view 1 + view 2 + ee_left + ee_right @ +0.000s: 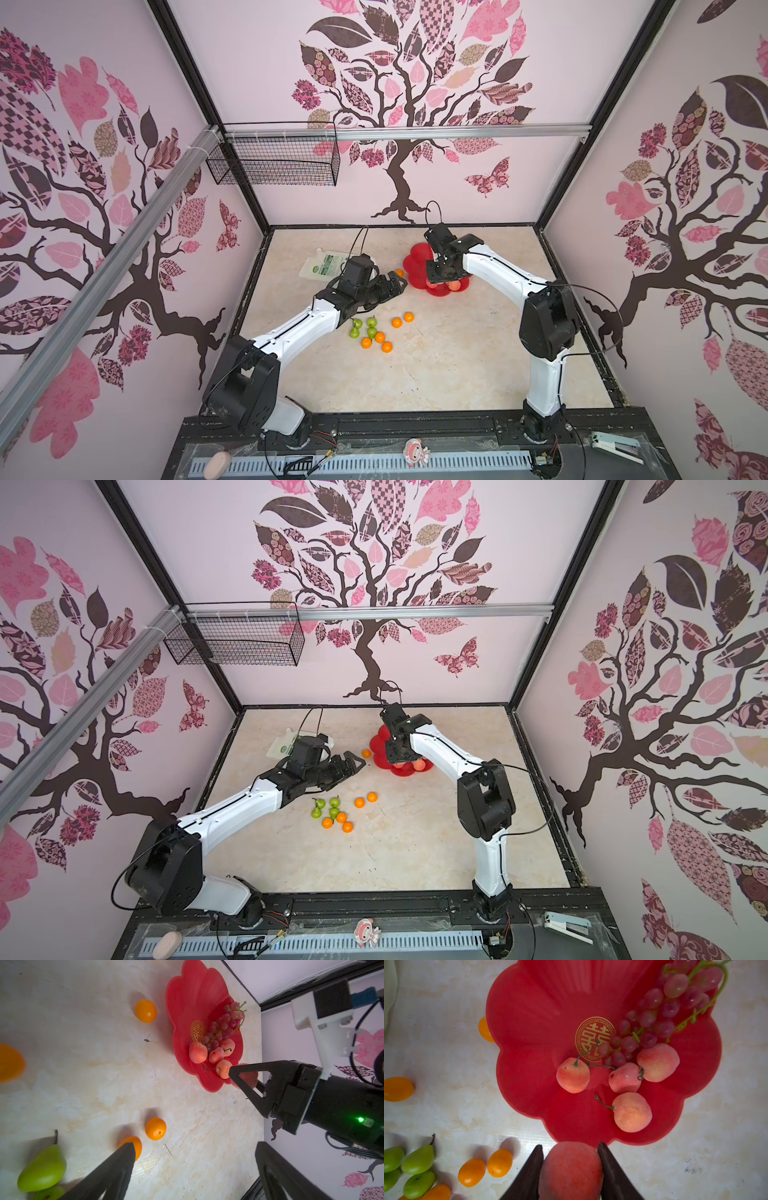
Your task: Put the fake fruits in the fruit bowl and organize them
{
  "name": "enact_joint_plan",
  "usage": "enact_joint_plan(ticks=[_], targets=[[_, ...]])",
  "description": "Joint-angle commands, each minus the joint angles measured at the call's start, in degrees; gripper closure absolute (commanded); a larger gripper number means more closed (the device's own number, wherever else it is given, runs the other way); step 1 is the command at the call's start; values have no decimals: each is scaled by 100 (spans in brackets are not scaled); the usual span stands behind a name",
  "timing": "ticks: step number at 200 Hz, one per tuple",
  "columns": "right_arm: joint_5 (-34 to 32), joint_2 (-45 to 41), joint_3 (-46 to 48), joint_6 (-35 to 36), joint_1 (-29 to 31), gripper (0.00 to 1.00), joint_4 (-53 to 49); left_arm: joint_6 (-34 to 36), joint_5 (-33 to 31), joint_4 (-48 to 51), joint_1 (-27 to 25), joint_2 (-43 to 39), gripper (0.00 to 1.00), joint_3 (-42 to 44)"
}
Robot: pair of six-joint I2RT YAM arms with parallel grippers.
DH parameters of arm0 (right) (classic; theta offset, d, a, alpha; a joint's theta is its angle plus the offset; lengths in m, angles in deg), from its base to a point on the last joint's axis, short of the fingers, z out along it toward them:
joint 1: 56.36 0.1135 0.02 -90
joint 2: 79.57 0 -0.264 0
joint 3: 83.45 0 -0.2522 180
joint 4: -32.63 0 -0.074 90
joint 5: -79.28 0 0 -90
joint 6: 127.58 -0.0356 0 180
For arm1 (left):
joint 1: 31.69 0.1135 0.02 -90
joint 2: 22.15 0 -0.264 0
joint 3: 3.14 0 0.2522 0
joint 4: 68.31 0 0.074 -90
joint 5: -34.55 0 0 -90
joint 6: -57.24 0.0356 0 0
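Step in hand: the right claw (570, 1147) pinches a peach (571, 1169) between its two dark fingers, at the near rim of the fruit bowl (529, 1022). I judge this to be the drop-in.
Doing it well: carry the peach further in, over bare red beside the four peaches (573, 1075) already lying there. Lower it close before the jaws part, because a round fruit let go on a sloping petal would probably roll out. Keep clear of the thin stems.
Left claw: the left claw (194, 1145) is spread wide and holds nothing, above the surface (457, 353) near the loose fruit.
In the bowl: the grape bunch (654, 1018) and the four peaches are gathered to one side of the gold mark (595, 1039).
Not yet in: one orange (399, 273) lies just beside the bowl's rim. More oranges (397, 322) and the pears (371, 322) sit in a loose cluster well apart from it.
Bowl: glossy red, shallow, ribbed, scalloped like a flower.
Peaches: matte, fuzzy-looking skin and wiry green stems.
Grapes: small translucent beads on a bendy green stalk.
Oranges and pears: smooth and shiny. The oranges are oval and the pears tapered, so both are likely to roll.
Surface: pale, marbled, slick-looking.
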Motion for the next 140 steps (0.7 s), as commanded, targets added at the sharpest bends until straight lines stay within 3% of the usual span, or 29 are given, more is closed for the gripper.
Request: enact_joint_plan(ticks=[1,140], targets=[[-151,421,-347,223,-67,58,-217,138,229,-229,117,171,5,-338],[-508,1267,-669,321,-158,55,-347,166,537,-285,357,379,6,-276]])
